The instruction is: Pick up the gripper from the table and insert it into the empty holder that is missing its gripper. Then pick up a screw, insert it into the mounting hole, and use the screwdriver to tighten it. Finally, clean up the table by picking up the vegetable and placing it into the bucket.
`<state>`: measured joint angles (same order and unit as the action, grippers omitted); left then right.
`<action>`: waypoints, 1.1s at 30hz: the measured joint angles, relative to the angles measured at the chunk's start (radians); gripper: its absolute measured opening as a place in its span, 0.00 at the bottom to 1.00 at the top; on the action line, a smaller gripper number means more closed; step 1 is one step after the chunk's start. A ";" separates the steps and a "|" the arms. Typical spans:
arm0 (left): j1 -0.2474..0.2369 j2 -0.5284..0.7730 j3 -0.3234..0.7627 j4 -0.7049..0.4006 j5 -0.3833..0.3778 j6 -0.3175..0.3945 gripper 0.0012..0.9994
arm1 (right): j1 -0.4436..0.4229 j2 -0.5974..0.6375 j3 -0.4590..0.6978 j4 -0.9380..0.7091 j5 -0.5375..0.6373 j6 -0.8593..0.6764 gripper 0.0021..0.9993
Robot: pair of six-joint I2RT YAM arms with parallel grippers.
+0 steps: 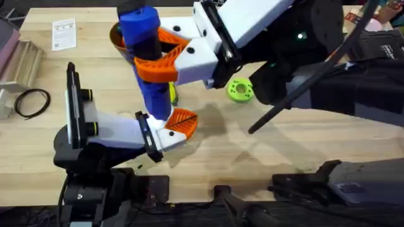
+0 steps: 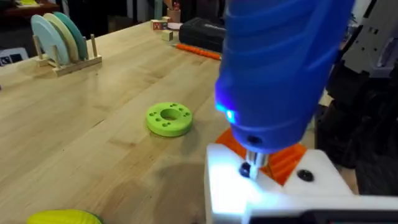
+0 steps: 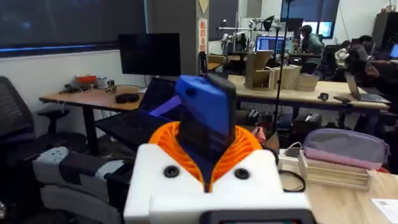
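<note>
Right claw (image 1: 165, 60) grips the upright screwdriver (image 1: 146, 47), its bit on the holder (image 1: 169, 135) below

Office/lab space: desks with monitors (image 3: 149, 55), office chair (image 3: 15, 118), people at lit screens (image 3: 270, 43) behind; wooden counter (image 1: 297, 148) in front.

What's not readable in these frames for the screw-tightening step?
- Screw head: in the left wrist view, the screwdriver body and its light's glare on the holder hide it.
- Bucket: overhead, mostly behind the screwdriver.
- Vegetable: cut off by the left wrist view's edge.
- Left gripper: finger partly hidden by the screwdriver.
</note>
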<state>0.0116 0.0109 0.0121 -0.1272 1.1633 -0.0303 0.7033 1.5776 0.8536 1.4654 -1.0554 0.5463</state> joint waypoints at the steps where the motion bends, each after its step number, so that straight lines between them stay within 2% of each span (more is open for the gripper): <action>1: 0.000 0.000 0.000 0.000 0.000 0.000 0.01 | 0.000 0.000 0.000 0.001 0.000 -0.001 0.02; 33: 0.000 0.000 0.000 0.000 0.000 0.000 0.01 | 0.000 0.000 0.019 -0.041 -0.024 -0.024 0.02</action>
<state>0.0116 0.0109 0.0124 -0.1272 1.1633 -0.0303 0.7029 1.5776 0.8730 1.4242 -1.0790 0.5224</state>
